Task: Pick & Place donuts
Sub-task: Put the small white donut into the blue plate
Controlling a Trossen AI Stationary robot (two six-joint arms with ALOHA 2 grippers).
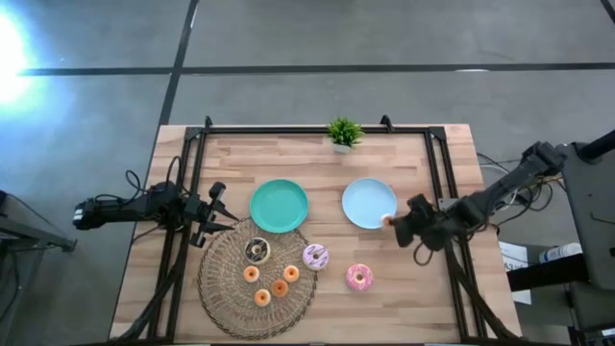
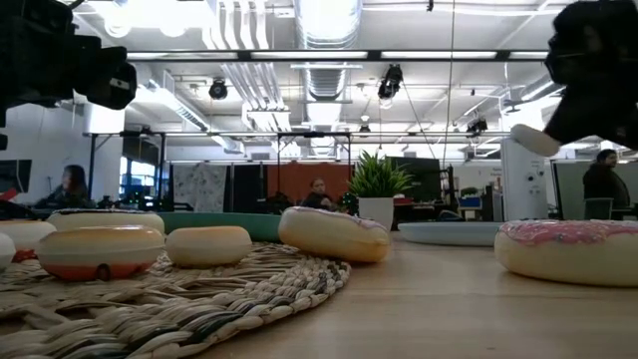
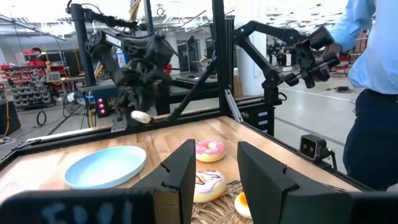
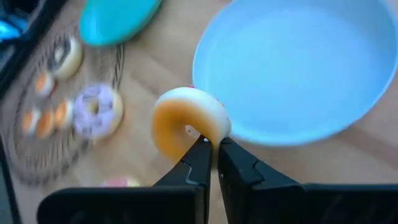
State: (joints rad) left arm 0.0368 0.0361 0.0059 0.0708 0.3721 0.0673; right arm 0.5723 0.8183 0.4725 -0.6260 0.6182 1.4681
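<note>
My right gripper is shut on a tiny orange donut, held just off the near right rim of the light-blue plate. On the woven mat lie a dark brown donut and several tiny orange ones. A pale purple-striped donut lies at the mat's right edge. A bright pink donut lies on the bare wood. My left gripper is open and empty, at the table's left beside the teal plate. My right gripper pinches the tiny donut's ring between its two fingertips, at one spot beside the hole. The fingers come from the table's right side, slanting down. The donut is lifted clear of the table and stands tilted on edge beyond the fingertips.
A small potted plant stands at the far edge. Black frame rails run along the table's left and right sides. A person stands beyond the table's near side. Bare wood lies between the two plates and the near right corner.
</note>
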